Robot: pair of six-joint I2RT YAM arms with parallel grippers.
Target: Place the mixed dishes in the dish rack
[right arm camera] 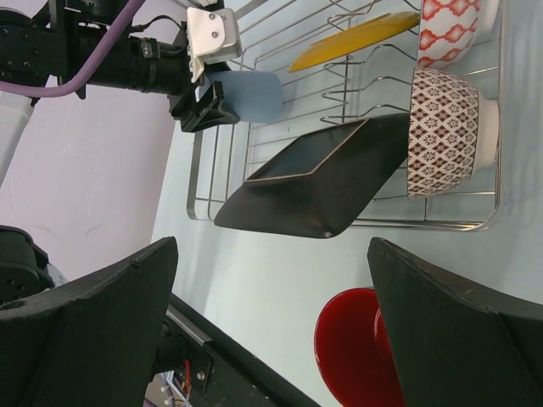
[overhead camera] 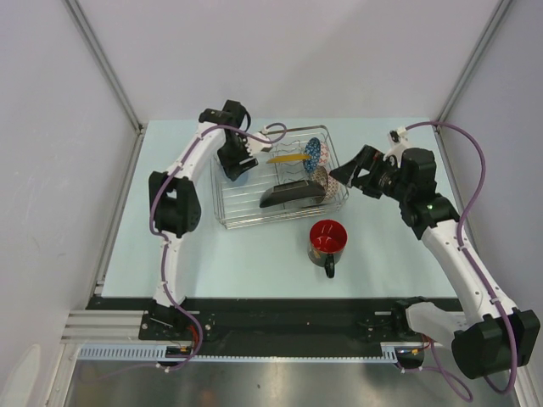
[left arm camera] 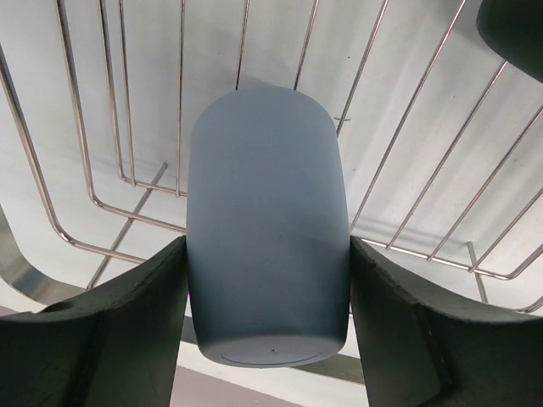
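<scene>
The left arm reaches forward, wrist bent down over the dish rack's (overhead camera: pixel 229 219) left end. The left gripper (overhead camera: pixel 240 165) clamps a blue-grey cup (left arm camera: pixel 267 237) (both fingers touch its sides). The right gripper (overhead camera: pixel 346 174) hovers beside the rack's right end, jaws wide and empty. The red mug (overhead camera: pixel 327 239) stands on the table (overhead camera: pixel 254 267).

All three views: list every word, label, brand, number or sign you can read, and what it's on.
None: no words, numbers or logos can be read in any view.
The bowls carry only patterns; the cup in the left gripper, the mug and the rack are unmarked.
</scene>
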